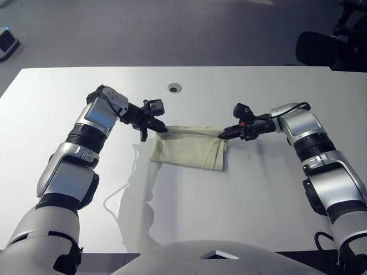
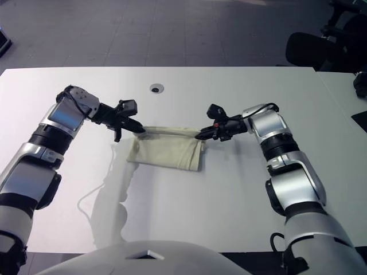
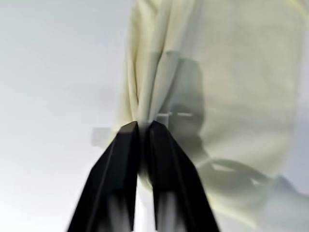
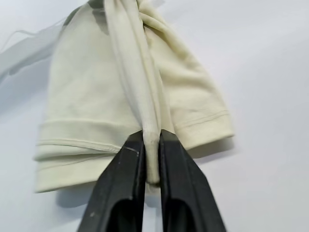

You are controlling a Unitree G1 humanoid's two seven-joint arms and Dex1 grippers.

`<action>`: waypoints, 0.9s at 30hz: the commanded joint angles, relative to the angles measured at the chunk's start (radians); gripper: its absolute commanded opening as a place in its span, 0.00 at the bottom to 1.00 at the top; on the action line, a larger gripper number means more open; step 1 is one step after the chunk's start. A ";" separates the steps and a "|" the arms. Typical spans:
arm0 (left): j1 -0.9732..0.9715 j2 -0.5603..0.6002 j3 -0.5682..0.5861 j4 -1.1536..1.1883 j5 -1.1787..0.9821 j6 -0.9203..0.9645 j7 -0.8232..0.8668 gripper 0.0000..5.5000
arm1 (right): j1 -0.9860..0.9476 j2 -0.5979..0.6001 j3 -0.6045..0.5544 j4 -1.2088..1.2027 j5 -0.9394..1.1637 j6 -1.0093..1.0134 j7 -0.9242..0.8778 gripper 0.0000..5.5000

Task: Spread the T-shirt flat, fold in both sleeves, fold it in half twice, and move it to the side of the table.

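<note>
T-shirt (image 1: 189, 150): cream cloth, folded to a compact rectangle, lying near the centre of the white table (image 1: 258, 200). Its far edge is bunched into a ridge strung between the two grippers. The rest drapes toward 6 o'clock and rests on the tabletop.

Left arm: elbow bent, forearm angled forward and inward, wrist turned toward the right arm. We see the left gripper (image 1: 157, 127) at the shirt's 10 o'clock corner. In the left wrist view its black fingers (image 3: 124, 159) are pinched tight on a gathered pleat of the cloth.

Right arm: mirrored pose, elbow out, forearm reaching inward. The right gripper (image 1: 222, 135) sits at the shirt's 2 o'clock corner. In the right wrist view the fingers (image 4: 126, 174) are clamped on a narrow rolled fold, with hemmed layers spread out beyond them.

We note a round grommet (image 1: 174, 87) in the table at roughly 11 o'clock from the shirt, well apart from it.
</note>
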 commanded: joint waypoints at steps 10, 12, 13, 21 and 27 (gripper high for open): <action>0.163 -0.022 0.220 -0.274 -0.022 -0.045 0.337 0.46 | 0.101 0.152 -0.187 -0.251 0.016 -0.083 -0.352 0.47; 0.229 -0.031 0.226 -0.360 -0.053 -0.028 0.320 0.52 | 0.098 0.188 -0.182 -0.240 0.017 -0.113 -0.355 0.53; 0.259 -0.037 0.231 -0.406 -0.082 -0.009 0.301 0.53 | 0.097 0.202 -0.182 -0.235 0.025 -0.119 -0.345 0.54; 0.399 -0.037 0.195 -0.479 -0.132 -0.004 0.213 0.79 | 0.119 0.228 -0.099 -0.180 -0.003 -0.211 -0.173 0.79; 0.421 -0.052 0.151 -0.370 -0.112 -0.052 0.185 0.95 | 0.126 0.245 -0.066 -0.095 -0.031 -0.262 -0.116 0.94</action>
